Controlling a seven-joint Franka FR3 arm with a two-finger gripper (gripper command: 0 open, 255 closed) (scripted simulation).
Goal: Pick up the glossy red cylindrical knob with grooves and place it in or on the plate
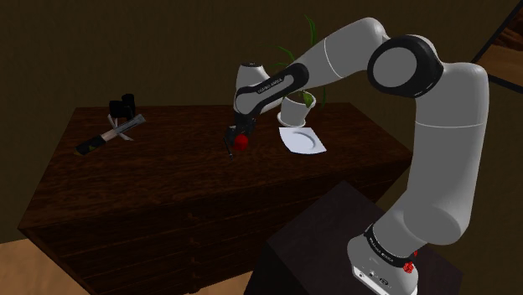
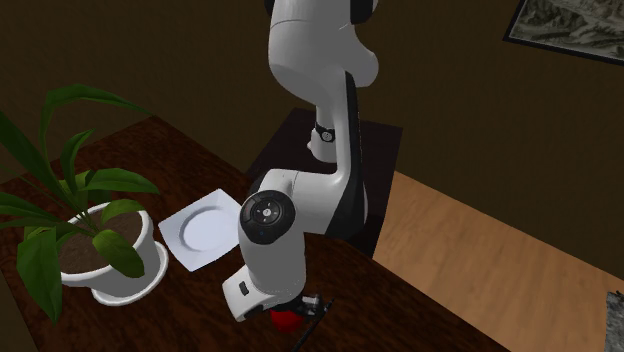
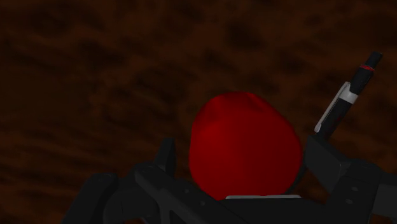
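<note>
— Black fingers [image 3: 167, 158] come in closest in the wrist view, 2 of them. Are they on anything?
— They stand open around the red knob [image 3: 245, 143], 1 finger on each side, with its rounded glossy body bulging between them.
— What lies around it?
— Dark wooden surface [image 3: 95, 63], and just beside the knob a slim pen-like thing [image 3: 347, 95], silver and black with a red band near its tip.
— Is the knob off the surface?
— I cannot tell; it is either resting on the wood or very low over it.
— Where is the plate?
— The white plate [image 1: 302, 141] lies flat on the same surface, to the shoulder view's right of the knob, near it but apart. A potted plant [image 2: 135, 265] in a white pot stands just beside the plate.
— And the arm?
— The white arm [image 1: 352, 50] rises from the dark stand [image 1: 335, 243] at the shoulder view's lower right and bends down leftward to the knob. Well apart, at that view's left, lie a small black object [image 1: 122, 106] and a long slim tool [image 1: 109, 134].
</note>
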